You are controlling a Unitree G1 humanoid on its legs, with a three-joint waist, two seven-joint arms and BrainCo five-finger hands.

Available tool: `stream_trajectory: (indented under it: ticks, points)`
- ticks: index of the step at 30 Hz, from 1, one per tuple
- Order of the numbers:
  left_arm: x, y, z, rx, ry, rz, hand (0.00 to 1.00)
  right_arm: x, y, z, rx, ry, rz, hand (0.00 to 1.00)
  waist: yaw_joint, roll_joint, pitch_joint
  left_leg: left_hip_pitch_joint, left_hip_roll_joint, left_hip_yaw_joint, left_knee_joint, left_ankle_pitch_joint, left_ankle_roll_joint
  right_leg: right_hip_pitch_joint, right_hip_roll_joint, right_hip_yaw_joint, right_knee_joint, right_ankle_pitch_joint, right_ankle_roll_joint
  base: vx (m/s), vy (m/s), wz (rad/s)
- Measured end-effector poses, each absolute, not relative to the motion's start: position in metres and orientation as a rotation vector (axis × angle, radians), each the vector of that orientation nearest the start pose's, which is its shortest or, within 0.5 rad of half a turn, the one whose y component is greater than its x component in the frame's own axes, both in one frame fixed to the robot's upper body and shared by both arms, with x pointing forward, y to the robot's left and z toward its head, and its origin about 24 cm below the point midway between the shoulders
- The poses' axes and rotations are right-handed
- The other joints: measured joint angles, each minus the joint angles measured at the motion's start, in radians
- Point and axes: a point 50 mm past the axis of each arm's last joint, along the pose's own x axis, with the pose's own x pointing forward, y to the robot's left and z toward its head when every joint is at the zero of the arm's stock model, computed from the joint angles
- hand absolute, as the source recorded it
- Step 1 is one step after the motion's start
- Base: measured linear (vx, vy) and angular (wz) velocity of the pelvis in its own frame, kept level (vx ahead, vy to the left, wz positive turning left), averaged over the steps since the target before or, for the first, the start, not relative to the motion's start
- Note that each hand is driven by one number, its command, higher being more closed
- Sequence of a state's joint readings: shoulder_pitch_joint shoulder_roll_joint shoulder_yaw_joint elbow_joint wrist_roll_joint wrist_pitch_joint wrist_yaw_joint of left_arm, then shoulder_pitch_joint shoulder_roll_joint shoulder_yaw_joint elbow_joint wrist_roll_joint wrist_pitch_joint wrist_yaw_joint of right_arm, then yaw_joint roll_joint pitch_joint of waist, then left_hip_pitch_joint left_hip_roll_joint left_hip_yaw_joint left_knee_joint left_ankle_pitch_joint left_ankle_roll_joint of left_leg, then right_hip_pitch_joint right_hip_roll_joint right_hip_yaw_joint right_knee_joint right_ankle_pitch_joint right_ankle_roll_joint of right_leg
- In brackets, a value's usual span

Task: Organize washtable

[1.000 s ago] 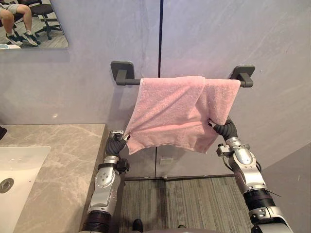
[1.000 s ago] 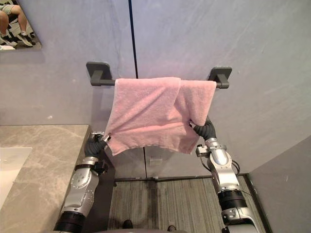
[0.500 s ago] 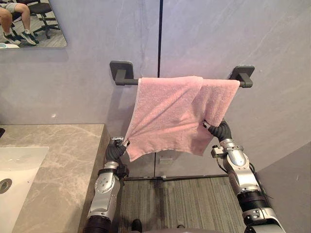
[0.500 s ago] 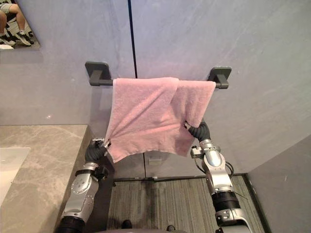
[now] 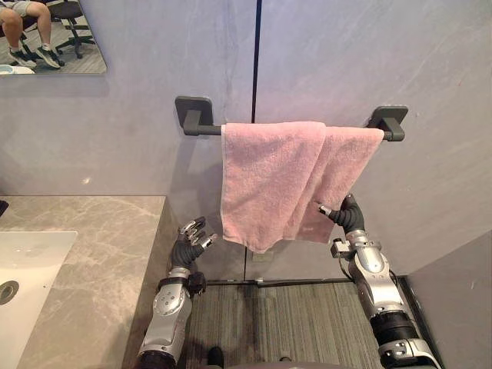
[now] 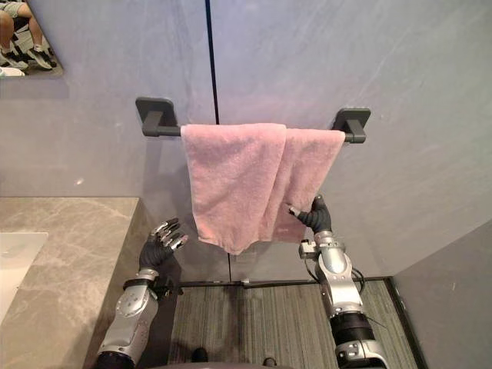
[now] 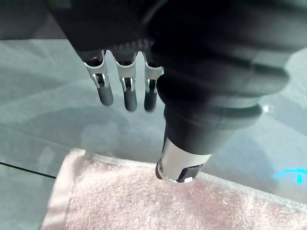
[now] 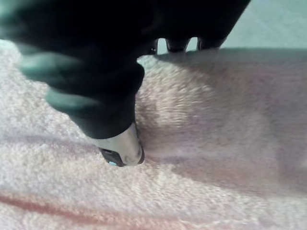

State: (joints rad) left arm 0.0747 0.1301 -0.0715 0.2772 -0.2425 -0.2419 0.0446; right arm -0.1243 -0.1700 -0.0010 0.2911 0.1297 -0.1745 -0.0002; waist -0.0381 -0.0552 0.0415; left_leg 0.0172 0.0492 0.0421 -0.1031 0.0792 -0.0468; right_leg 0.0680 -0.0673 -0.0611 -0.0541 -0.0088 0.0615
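Released at its left corner since a second ago, the pink towel [image 5: 284,177] now hangs straight from the dark rail [image 5: 204,129] on the wall. We judge that a tug at its right edge could drag it off. It looks doubled and uneven, with a slanting hem. Our right hand [image 5: 346,215] touches that edge, and we cannot tell its grip. Our left hand [image 5: 188,242] is spread and empty, lower left and apart.

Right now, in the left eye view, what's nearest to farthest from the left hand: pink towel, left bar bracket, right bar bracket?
From the left hand:
1. pink towel, hanging just to its right.
2. left bar bracket, on the wall straight above.
3. right bar bracket, far across on the right.
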Motion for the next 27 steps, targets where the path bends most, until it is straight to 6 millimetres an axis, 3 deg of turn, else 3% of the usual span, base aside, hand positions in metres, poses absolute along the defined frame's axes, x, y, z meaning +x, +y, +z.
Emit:
stream_trajectory:
  ticks: [9, 14, 15, 16, 20, 21, 25, 27]
  points:
    - [0.213, 0.178, -0.023, -0.106, 0.153, 0.083, 0.00, 0.250, -0.195, 0.000, 0.006, 0.096, -0.144, 0.00, -0.003, 0.003, 0.002, 0.003, 0.000, 0.002, 0.005, 0.000, 0.000, 0.002, 0.000, 0.002, 0.000, 0.001, 0.001, 0.00, -0.001, 0.00]
    - [0.217, 0.185, 0.000, -0.118, 0.052, 0.118, 0.00, 0.237, -0.214, -0.009, -0.008, 0.140, -0.251, 0.00, -0.001, 0.010, 0.005, 0.014, 0.004, 0.012, 0.004, -0.003, -0.002, 0.008, 0.000, 0.011, 0.001, 0.001, 0.001, -0.02, -0.007, -0.06]
    - [0.219, 0.196, 0.040, -0.143, -0.131, 0.194, 0.00, 0.228, -0.239, 0.019, -0.075, 0.025, -0.384, 0.00, -0.005, 0.021, 0.012, 0.016, 0.001, 0.019, 0.001, -0.005, -0.002, 0.004, -0.001, 0.012, 0.006, 0.000, 0.002, -0.01, -0.005, -0.11]
    - [0.218, 0.199, 0.049, -0.143, -0.182, 0.206, 0.00, 0.227, -0.245, 0.028, -0.095, -0.013, -0.415, 0.00, -0.004, 0.021, 0.012, 0.018, 0.002, 0.020, 0.005, -0.005, -0.002, 0.003, -0.001, 0.012, 0.011, 0.000, 0.002, 0.01, -0.006, -0.09]
    - [0.217, 0.204, 0.058, -0.143, -0.229, 0.238, 0.00, 0.225, -0.253, 0.036, -0.116, -0.042, -0.458, 0.00, -0.004, 0.021, 0.012, 0.023, 0.001, 0.021, 0.005, -0.006, -0.002, 0.006, -0.002, 0.012, 0.016, -0.002, 0.002, 0.00, 0.000, 0.00]
    - [0.216, 0.203, 0.072, -0.152, -0.282, 0.233, 0.00, 0.225, -0.253, 0.049, -0.120, -0.089, -0.465, 0.00, -0.004, 0.023, 0.014, 0.023, 0.001, 0.022, 0.005, -0.006, -0.001, 0.005, -0.002, 0.012, 0.016, -0.002, 0.002, -0.03, -0.004, -0.02]
    - [0.192, 0.202, 0.162, -0.117, -0.739, 0.194, 0.00, 0.215, -0.249, 0.135, -0.172, -0.518, -0.454, 0.00, -0.004, 0.031, 0.014, 0.035, 0.000, 0.035, 0.005, -0.011, 0.002, 0.009, -0.004, 0.023, 0.018, -0.002, 0.003, -0.02, -0.002, -0.08]
    - [0.187, 0.199, 0.179, -0.102, -0.838, 0.161, 0.00, 0.212, -0.243, 0.158, -0.180, -0.647, -0.417, 0.00, -0.004, 0.032, 0.013, 0.041, -0.001, 0.036, 0.005, -0.011, 0.002, 0.014, -0.004, 0.025, 0.018, -0.002, 0.003, 0.00, -0.002, -0.03]
